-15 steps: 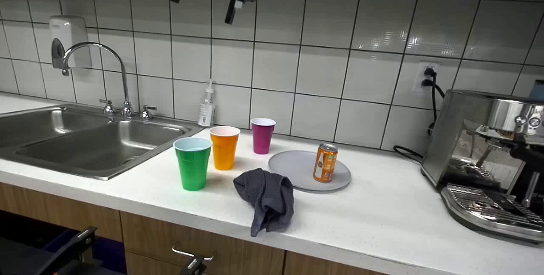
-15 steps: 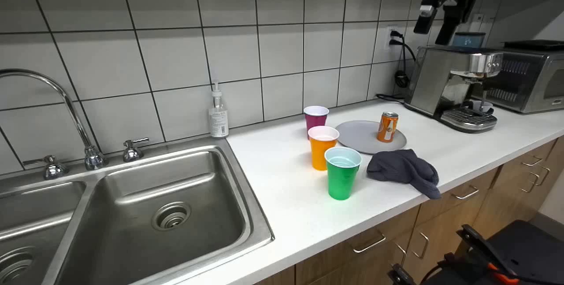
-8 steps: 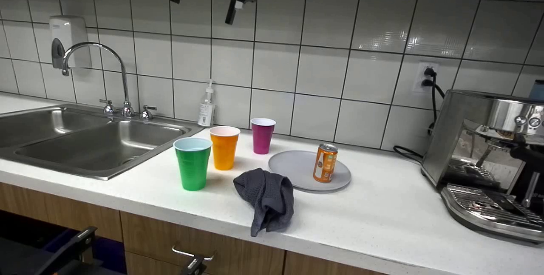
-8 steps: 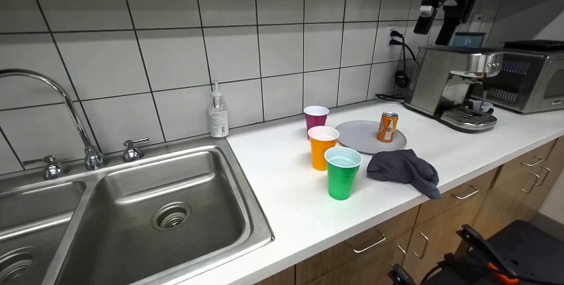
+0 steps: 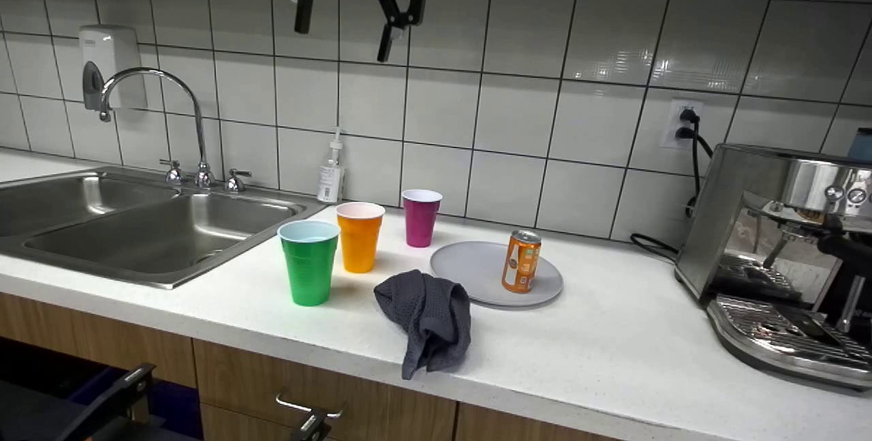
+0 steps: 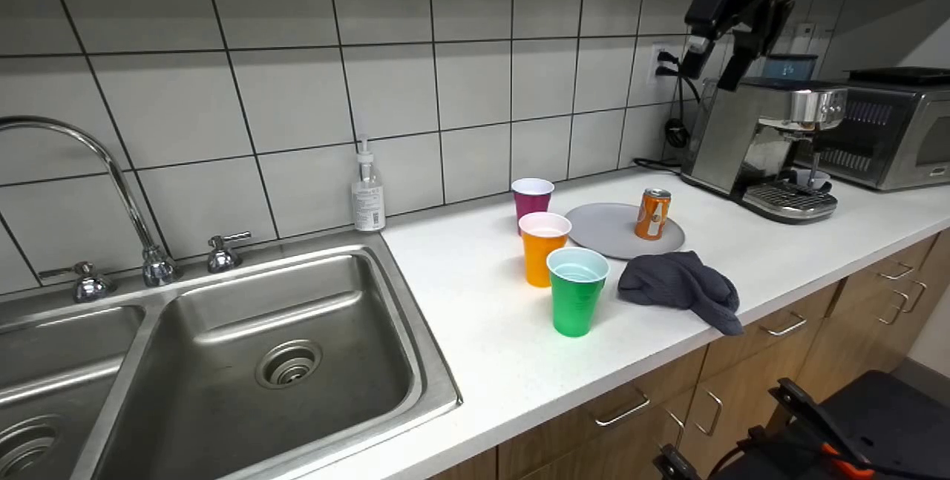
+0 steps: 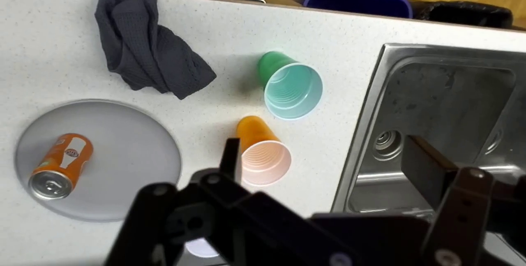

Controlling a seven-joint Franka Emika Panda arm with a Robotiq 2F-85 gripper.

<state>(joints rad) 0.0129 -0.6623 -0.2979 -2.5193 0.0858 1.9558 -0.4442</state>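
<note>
Black and unloaded, the end effector (image 5: pixel 344 37) hangs high above the white surface (image 5: pixel 613 345), its two fingers spread wide apart, with nothing between them and nothing touching them. No contact, grip or lift is made, so those steps look to be undone at this stage. Nearest beneath stand three cups, all upright on the surface and apart from one another: the orange cup (image 7: pixel 266 161), partly behind a fingertip in the wrist view, though both exterior views show it well below; the green cup (image 5: pixel 310 270), nearer the front edge; and the magenta cup (image 5: pixel 420 221), back toward the tiled wall (image 5: pixel 439 110), mostly hidden by the end effector in the wrist view. None of the three is tipped or raised, which suggests that any handling of them is left to do rather than half done. Next out is the grey plate (image 5: pixel 470 264), bearing the orange can (image 5: pixel 522 262), upright; whether that is a placement finished or only where the can stands, the pictures do not settle. A crumpled dark cloth (image 5: pixel 429 318) lies beside the plate, with a gap between them in the wrist view, and reaches the front edge. On the other side of the cups is the steel sink (image 6: pixel 436 383), a pump bottle (image 6: pixel 368 205) at its back corner; past the plate stands the coffee machine (image 6: pixel 749 139).
</note>
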